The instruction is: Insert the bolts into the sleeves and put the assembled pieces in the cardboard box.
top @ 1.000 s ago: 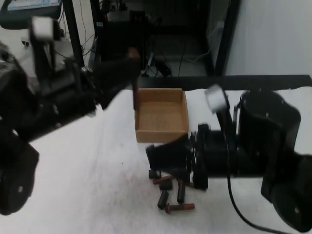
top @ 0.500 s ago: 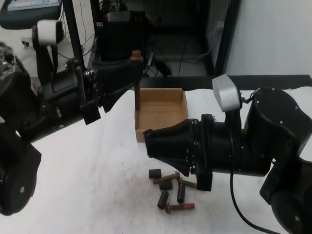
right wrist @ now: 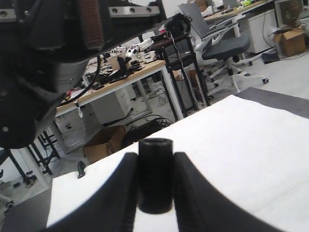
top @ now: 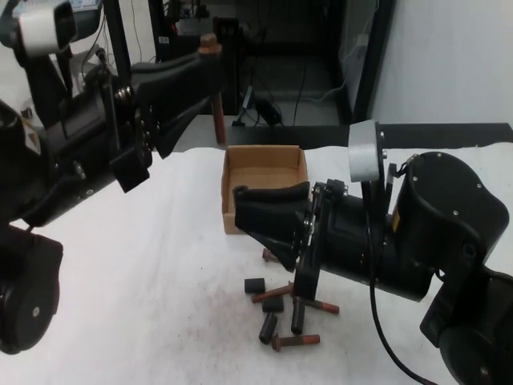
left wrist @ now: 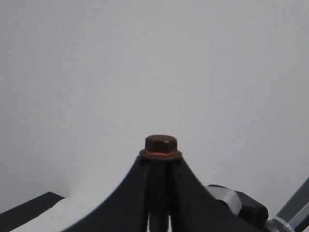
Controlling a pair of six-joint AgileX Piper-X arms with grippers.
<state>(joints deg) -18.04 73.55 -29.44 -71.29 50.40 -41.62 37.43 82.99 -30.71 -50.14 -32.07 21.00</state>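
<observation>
Bolt (left wrist: 161,145) aloft, clear of cardboard box (top: 264,150)

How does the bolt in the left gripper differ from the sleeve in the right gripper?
The bolt is rusty brown, the sleeve black. The bolt ends in a solid hexagonal head; the sleeve is a tube with an open, hollow end. Each is clamped in a gripper, the bolt in the left gripper, the sleeve in the right gripper, and they are not yet joined.
</observation>
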